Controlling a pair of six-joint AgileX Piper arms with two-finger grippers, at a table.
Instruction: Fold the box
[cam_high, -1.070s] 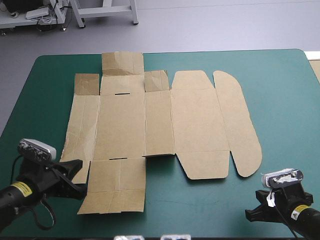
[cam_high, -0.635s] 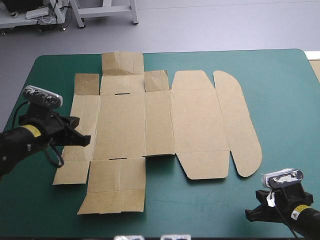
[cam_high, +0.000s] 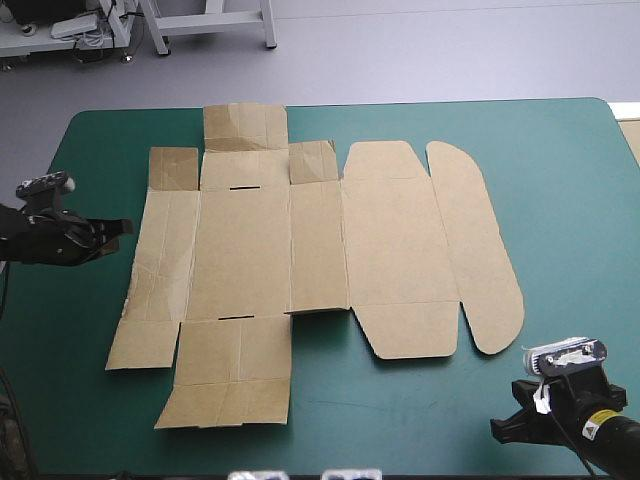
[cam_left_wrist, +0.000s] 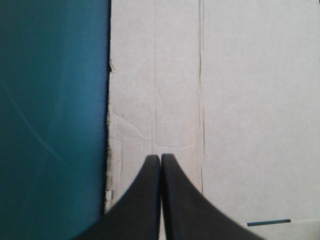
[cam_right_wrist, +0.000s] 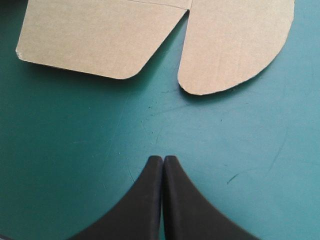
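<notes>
The table (cam_high: 560, 150), under its teal-green cover, carries the box (cam_high: 300, 260). It is a brown cut sheet lying wholly flat across the middle, with its square flaps toward the left edge and its long rounded flap (cam_high: 485, 250) toward the right edge. No wall is raised yet.

The left jaws, pressed together into one point, hover at the table's left edge with their tips right at the sheet's left margin. From the wrist they look to sit over the narrow outer strip beside a long crease (cam_left_wrist: 201, 100). The right jaws, likewise closed with nothing in them, hang over bare cover near the near right corner, with the rounded flap ahead and apart from them.

I'd judge the left wall is the job now. Closed as they are, the left jaws could slip under that margin midway along and tip the strip up on its crease. The right arm ought to pin the base so the sheet doesn't skate.

Count: one table, one box, two pairs of jaws, each of two black fingers.
</notes>
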